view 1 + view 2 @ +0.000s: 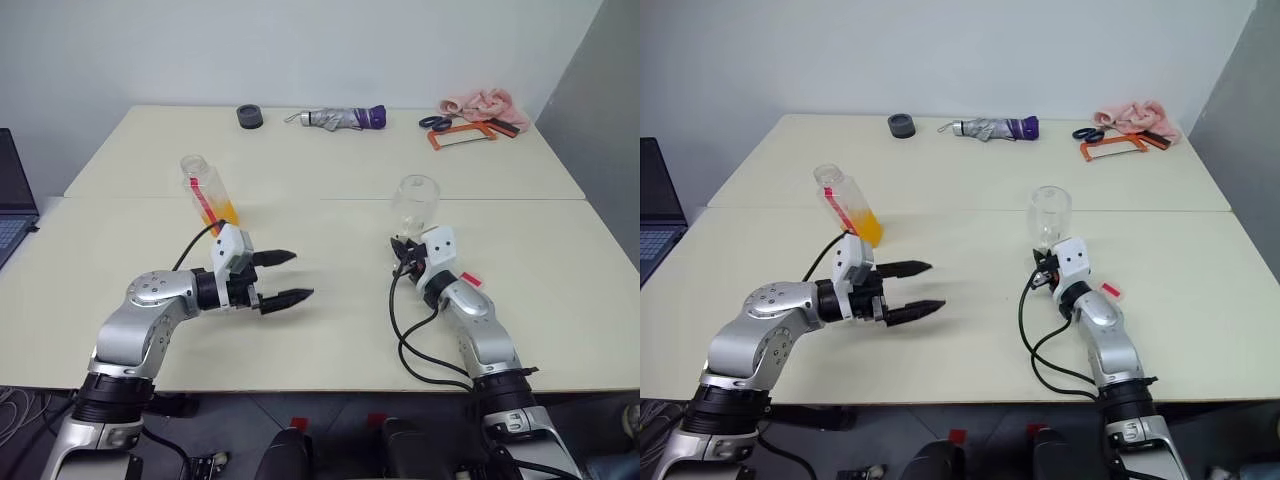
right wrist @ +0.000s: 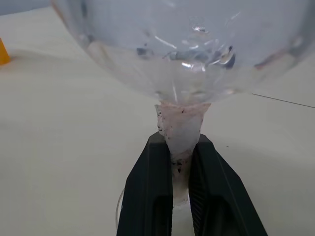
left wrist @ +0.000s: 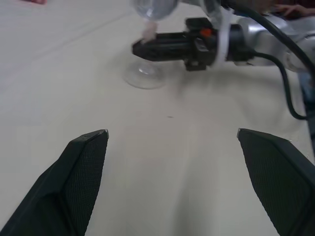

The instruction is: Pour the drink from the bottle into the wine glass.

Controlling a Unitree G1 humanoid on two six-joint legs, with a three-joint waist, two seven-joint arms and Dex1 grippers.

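Left eye view: right gripper (image 1: 405, 250) clamps the wine glass (image 1: 416, 205) by its stem on the cream desk (image 1: 330, 300), the left gripper (image 1: 288, 278) hanging open near the bottle (image 1: 208, 195).

Largest first, the desk carries everything; the wine glass stands upright on its foot right of centre, its bowl clear and empty, and the right wrist view shows the two black fingers (image 2: 150, 191) pressed shut against either side of the stem. The bottle stands left of centre, upright, uncapped, with the drink (image 1: 224, 212) filling its lower part; it sits just behind the left gripper, untouched, whose fingers (image 3: 81, 177) are spread wide apart. Along the far edge lie a folded umbrella (image 1: 340, 118), a pink cloth (image 1: 482, 102), an orange-framed saw (image 1: 462, 134), scissors (image 1: 436, 122) and a dark roll of tape (image 1: 250, 117).
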